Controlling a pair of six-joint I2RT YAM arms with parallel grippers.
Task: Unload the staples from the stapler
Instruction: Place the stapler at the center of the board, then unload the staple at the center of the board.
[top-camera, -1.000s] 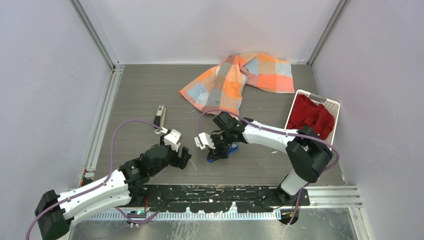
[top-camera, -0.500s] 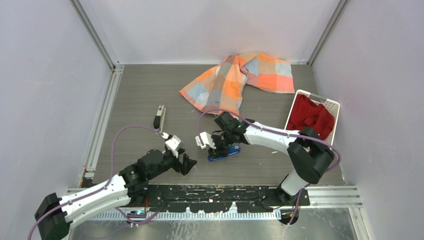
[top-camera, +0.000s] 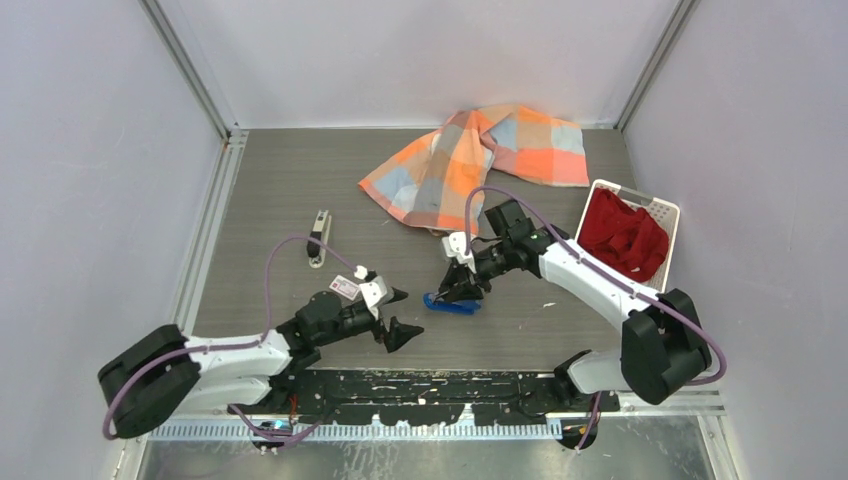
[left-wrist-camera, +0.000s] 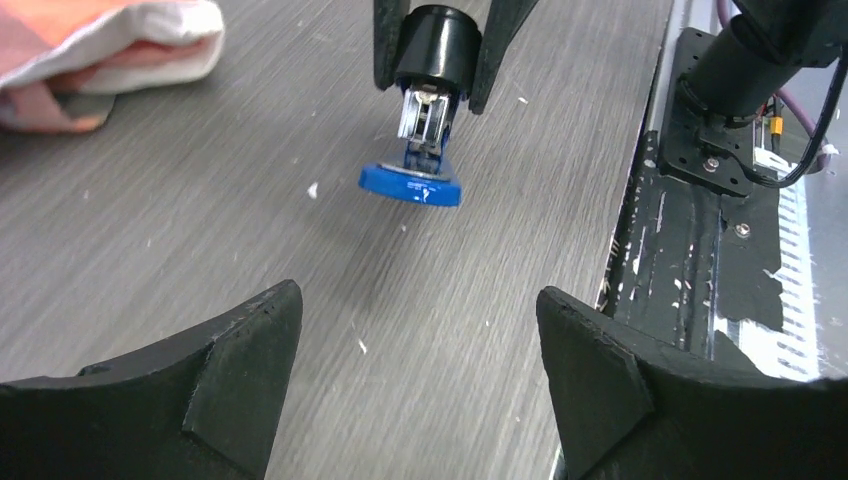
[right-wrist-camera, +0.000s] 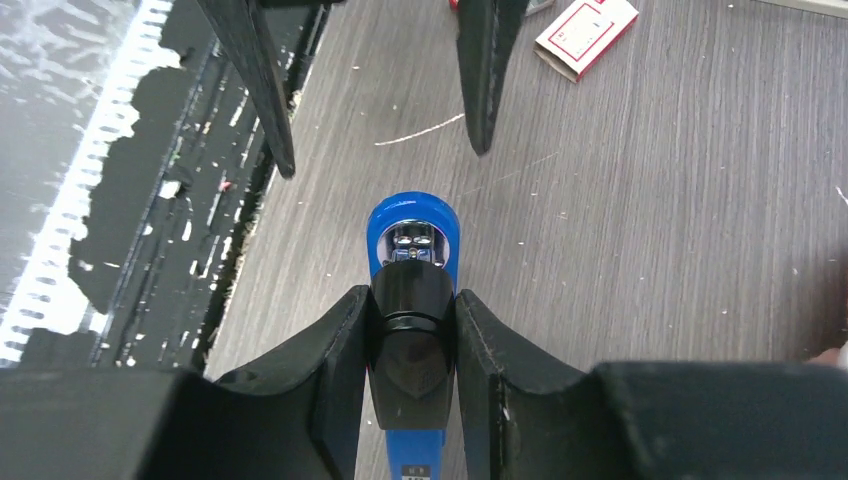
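Blue stapler (top-camera: 452, 303), orange-blue checked cloth (top-camera: 480, 160), red fabric (top-camera: 622, 232) — white basket (top-camera: 664, 212), grey wood-grain table (top-camera: 270, 190)

My left arm (top-camera: 235, 352) and right arm (top-camera: 590, 280) wear white shells over black joints; a purple cable (top-camera: 283, 246) trails each; my fingers (left-wrist-camera: 235, 360) are black tapered wedges.

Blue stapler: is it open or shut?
Open, it seems: the right gripper holds the black top of the slim blue plastic stapler raised, silver metal bared above its blue base.
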